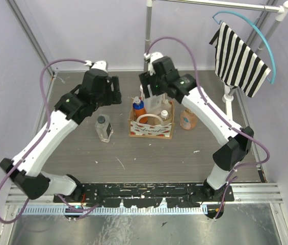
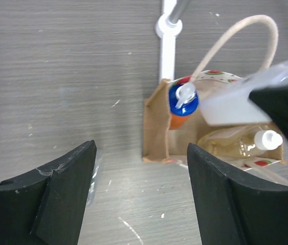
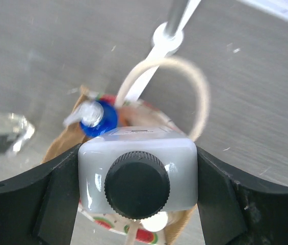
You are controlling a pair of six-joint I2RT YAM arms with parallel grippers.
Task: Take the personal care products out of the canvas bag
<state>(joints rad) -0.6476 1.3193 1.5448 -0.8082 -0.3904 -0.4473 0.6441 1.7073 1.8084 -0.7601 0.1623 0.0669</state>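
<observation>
The canvas bag (image 1: pixel 151 127) stands mid-table, with a blue-capped orange bottle (image 1: pixel 139 107) and a white-capped bottle (image 1: pixel 164 114) inside. My right gripper (image 3: pixel 138 176) is shut on a translucent white square bottle (image 3: pixel 138 153) with a dark cap, held above the bag's mouth (image 3: pixel 108 224); the blue cap (image 3: pixel 99 117) shows below it. A clear square bottle (image 1: pixel 103 127) stands on the table left of the bag. A peach bottle (image 1: pixel 188 119) stands to its right. My left gripper (image 2: pixel 141 199) is open and empty, above the table left of the bag (image 2: pixel 156 127).
A black-and-white striped cloth (image 1: pixel 240 58) hangs on a blue hanger from a rack at the back right. The rack's pole (image 1: pixel 148 30) and white foot (image 2: pixel 166 48) stand just behind the bag. Wall panels close the back and sides.
</observation>
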